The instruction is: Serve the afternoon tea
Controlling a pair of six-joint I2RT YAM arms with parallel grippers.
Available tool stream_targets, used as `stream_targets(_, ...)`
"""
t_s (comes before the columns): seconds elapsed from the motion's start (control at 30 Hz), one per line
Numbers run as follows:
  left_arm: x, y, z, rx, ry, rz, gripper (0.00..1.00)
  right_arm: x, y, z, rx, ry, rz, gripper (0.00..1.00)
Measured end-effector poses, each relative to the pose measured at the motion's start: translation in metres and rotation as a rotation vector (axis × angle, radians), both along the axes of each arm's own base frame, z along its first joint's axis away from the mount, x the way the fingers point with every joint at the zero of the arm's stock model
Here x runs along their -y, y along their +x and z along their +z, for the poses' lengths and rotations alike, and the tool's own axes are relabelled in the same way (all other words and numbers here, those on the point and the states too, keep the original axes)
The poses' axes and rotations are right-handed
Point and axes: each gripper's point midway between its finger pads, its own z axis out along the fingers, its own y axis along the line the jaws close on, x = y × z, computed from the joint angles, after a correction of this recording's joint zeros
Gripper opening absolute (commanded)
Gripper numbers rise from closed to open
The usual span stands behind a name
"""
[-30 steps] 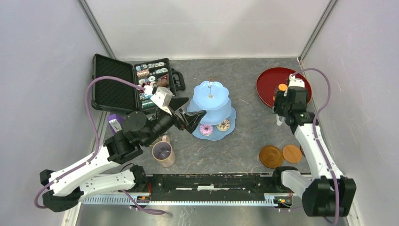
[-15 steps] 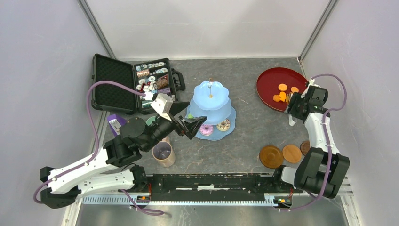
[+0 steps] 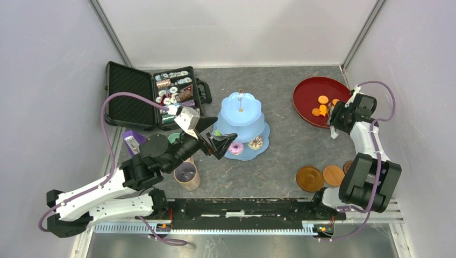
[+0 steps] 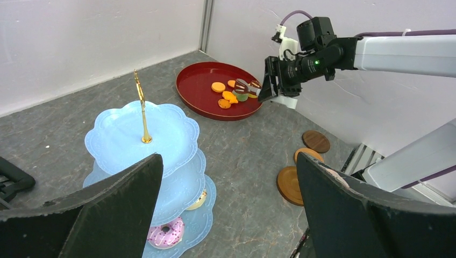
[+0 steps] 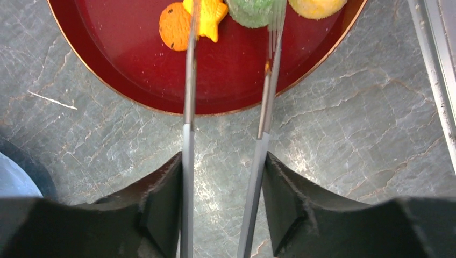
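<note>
— What is hidden or cut off?

— In the right wrist view the tips of the tongs (image 5: 187, 161) are lost at the top edge. The green cake (image 5: 253, 8) and a yellow cake (image 5: 317, 5) are cut off there too. From above, the green cup (image 3: 173, 137) is mostly covered by the left arm. One of the three coasters (image 4: 315, 141) is half hidden behind the right arm.

— How are the jaws set?

— The right gripper (image 5: 223, 161) is closed against the outer sides of the tongs, whose two arms are held a little apart. The left gripper (image 4: 228, 161) is spread wide, and nothing is seen between its fingers.

— Where do the tea things lie relative to them?

— The green cake is seen between the far ends of the tong arms, on the red tray (image 5: 134, 54). A yellow star (image 5: 208, 16) is crossed by one tong arm, with an orange biscuit (image 5: 173, 24) touching it. The cake stand (image 4: 161, 134) is placed just ahead of the left gripper, towards its left finger. A pink donut (image 4: 165, 234) and another small cake (image 4: 198, 200) are laid on its bottom tier. The tan mug (image 3: 186, 176) is set beside the left arm.
</note>
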Motion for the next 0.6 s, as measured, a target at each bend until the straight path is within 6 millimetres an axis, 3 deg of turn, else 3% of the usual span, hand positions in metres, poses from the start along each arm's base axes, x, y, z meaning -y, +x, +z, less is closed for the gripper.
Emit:
stream_targets(0.27,0.001,0.000,-0.001,-0.002,0.003,0.000,1.00,0.009,0.016,0.006,0.025,-0.015,-0.014,0.55)
stream_targets(0.6,0.003,0.001,-0.006,-0.006,0.015,0.000,1.00,0.011,0.018,-0.009,-0.012,-0.009,-0.016,0.57)
